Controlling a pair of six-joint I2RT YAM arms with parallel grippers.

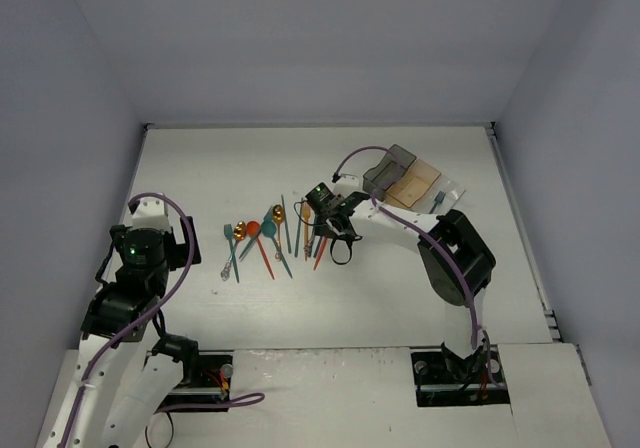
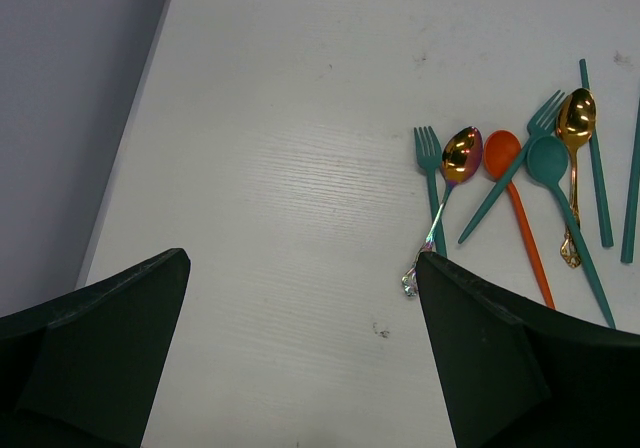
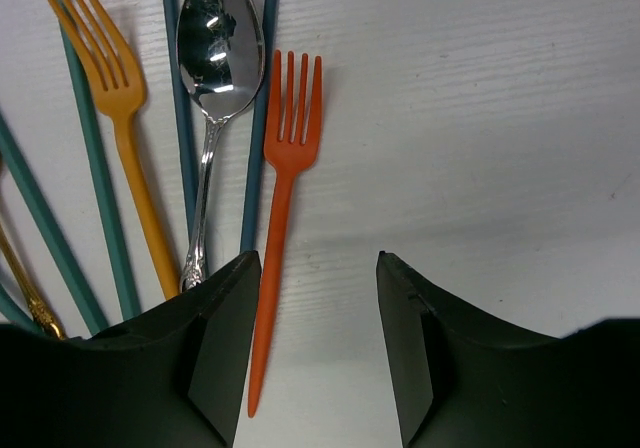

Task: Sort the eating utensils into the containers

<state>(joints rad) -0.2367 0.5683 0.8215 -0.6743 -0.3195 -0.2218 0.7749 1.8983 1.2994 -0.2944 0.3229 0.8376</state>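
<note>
The eating utensils [image 1: 275, 233] lie fanned out mid-table: teal, orange, gold and silver forks, spoons and chopsticks. My right gripper [image 3: 318, 268] is open, low over the group's right side [image 1: 333, 230]. An orange fork [image 3: 285, 218] lies with its handle between the jaws, next to the left finger [image 3: 225, 328]. A silver spoon [image 3: 218, 38] and a yellow-orange fork [image 3: 120, 98] lie just left of it. My left gripper [image 2: 302, 258] is open and empty, left of the pile. The containers stand at the back right: dark grey [image 1: 390, 168], orange-tan [image 1: 415, 183], clear [image 1: 450, 196].
A teal fork [image 1: 437, 202] lies in the clear bin. In the left wrist view a teal fork [image 2: 428, 153], an iridescent gold spoon [image 2: 460, 153], an orange spoon [image 2: 505, 158] and a teal spoon [image 2: 548, 158] lie ahead to the right. Grey walls enclose the table.
</note>
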